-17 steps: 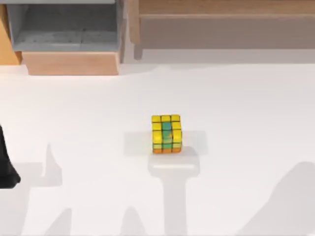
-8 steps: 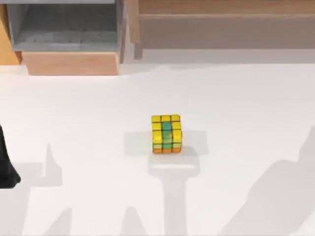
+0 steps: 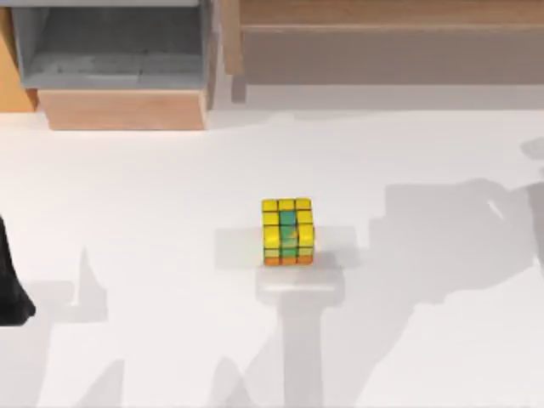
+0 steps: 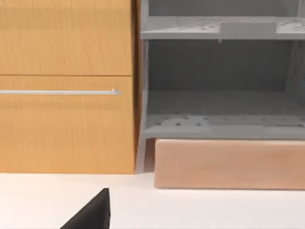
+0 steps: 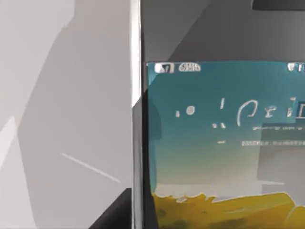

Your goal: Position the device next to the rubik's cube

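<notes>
The rubik's cube (image 3: pixel 287 231) stands in the middle of the white table, mostly yellow on top with a green-teal middle column and an orange lower edge. The device (image 5: pixel 214 143) is close up in the right wrist view: silver rim, teal screen with a yellow band. It hangs above the table and casts a shadow on it, held by my right gripper, with a dark finger (image 5: pixel 279 4) at its edge. A broad shadow (image 3: pixel 442 234) lies on the table right of the cube. My left arm (image 3: pixel 8 285) is parked at the left edge of the table.
A wooden cabinet with a grey open shelf (image 3: pixel 110 51) stands at the back left, with a wooden block (image 3: pixel 123 109) in front of it. A long wooden unit (image 3: pixel 382 42) runs along the back right. The left wrist view faces the cabinet's drawer handle (image 4: pixel 57 92).
The shadow at the right has swept up and left across the table, and now reaches close to the cube. The cube and the left arm have not moved.
</notes>
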### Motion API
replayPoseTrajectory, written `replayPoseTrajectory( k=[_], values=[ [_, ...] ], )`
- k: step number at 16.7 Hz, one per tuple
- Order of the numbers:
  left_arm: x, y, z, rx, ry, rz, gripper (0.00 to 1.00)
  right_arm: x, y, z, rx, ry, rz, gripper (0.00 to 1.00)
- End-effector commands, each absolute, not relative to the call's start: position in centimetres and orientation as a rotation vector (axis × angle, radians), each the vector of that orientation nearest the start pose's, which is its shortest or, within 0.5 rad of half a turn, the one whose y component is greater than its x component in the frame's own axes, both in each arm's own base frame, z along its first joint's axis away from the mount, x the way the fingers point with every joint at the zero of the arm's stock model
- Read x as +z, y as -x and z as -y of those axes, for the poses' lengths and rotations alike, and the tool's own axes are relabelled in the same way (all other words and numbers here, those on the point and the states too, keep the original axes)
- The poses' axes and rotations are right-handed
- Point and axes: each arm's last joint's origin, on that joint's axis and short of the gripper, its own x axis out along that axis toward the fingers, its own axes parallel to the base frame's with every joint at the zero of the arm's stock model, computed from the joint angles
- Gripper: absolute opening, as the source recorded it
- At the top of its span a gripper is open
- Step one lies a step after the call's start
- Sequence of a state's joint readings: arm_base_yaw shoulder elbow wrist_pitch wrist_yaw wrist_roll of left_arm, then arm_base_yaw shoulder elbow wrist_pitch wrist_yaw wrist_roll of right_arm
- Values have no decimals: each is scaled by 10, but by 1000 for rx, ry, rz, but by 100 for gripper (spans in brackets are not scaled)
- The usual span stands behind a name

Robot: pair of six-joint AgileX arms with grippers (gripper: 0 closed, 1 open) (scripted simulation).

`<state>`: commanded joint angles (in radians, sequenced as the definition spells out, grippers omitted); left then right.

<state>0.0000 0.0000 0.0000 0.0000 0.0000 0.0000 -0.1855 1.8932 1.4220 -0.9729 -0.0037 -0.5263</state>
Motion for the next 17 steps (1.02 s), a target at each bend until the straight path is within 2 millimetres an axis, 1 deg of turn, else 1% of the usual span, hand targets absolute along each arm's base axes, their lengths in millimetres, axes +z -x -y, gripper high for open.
replayPoseTrajectory(
  k=[5,8,11,14,17],
  values=[
    [160,-106,1,0,0,0,100,201,-379,-17,179,198,-1465,0],
    [160,-106,1,0,0,0,100,201,-381,-67,142,144,-1487,0],
    [160,-106,1,0,0,0,100,200,-377,-112,100,93,-1506,0],
    [160,-106,1,0,0,0,100,197,-371,-147,54,45,-1524,0],
    [160,-106,1,0,0,0,100,194,-366,-168,11,7,-1539,0]
  ],
)
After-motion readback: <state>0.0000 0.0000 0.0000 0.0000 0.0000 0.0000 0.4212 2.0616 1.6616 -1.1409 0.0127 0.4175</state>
